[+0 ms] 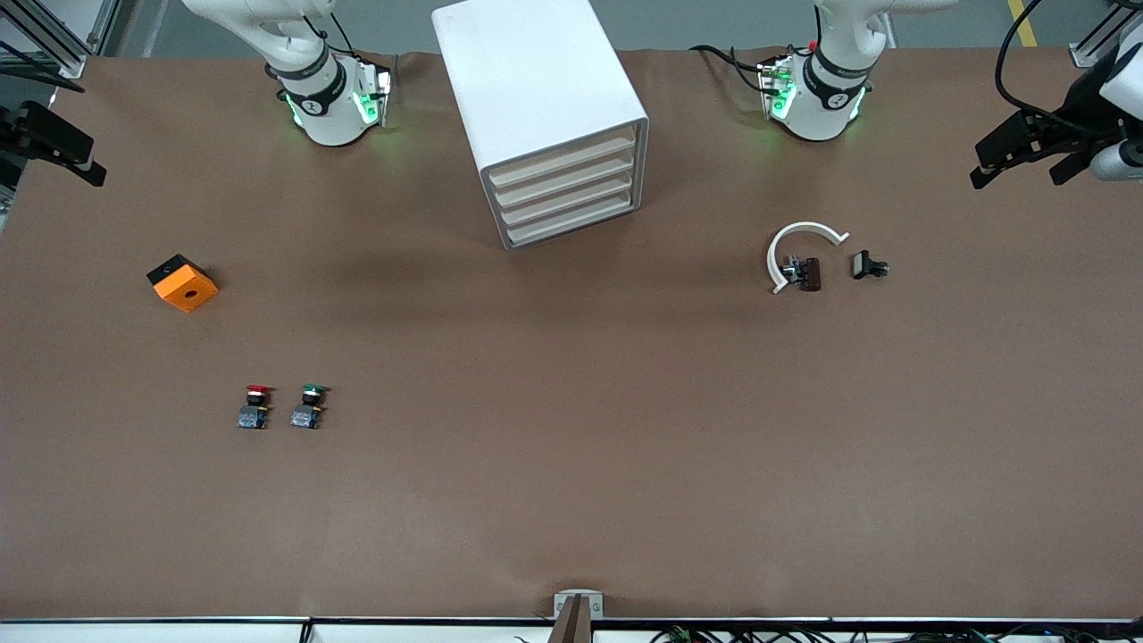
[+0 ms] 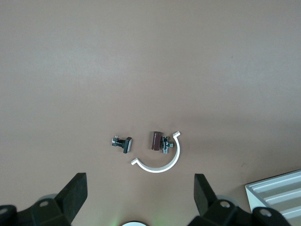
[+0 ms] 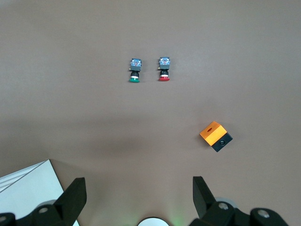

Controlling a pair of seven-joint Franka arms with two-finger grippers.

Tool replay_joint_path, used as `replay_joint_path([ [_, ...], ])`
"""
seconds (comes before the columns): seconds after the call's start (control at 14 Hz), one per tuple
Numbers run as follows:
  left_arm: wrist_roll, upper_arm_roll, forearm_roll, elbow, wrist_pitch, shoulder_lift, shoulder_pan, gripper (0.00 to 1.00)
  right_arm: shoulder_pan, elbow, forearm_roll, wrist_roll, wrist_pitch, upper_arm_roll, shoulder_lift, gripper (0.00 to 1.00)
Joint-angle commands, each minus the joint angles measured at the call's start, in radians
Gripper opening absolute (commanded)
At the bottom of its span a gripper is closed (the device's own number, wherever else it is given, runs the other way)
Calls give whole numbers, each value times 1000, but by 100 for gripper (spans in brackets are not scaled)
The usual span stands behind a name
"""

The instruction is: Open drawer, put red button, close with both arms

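Nothing of the task is done yet, as far as I can judge. The drawer, the top one in the white cabinet, is closed, level with the three under it. The red button lies on the brown surface just beside the green button, well apart from both tools. The right tool hangs with its fingers spread wide, holding nothing, high over the surface near the cabinet. The left tool is also wide and empty, above a white curved piece. Opening, placing and closing all remain.
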Motion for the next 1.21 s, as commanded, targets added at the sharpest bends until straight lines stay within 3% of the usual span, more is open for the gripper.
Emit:
replay_joint_path([
  [0.0,1,2,9,29,-22,13,0,100,2,5,-2,17,-5,2,-8,100],
  [0.36,6,3,10,20,-24,13,1,100,2,5,6,48,-3,-1,-8,100],
  [0.71,10,3,16,-11,-131,57,18,100,4,5,16,85,-1,2,-6,100],
  [1.14,3,-3,18,-129,35,195,9,100,2,7,35,80,-3,0,-5,100],
])
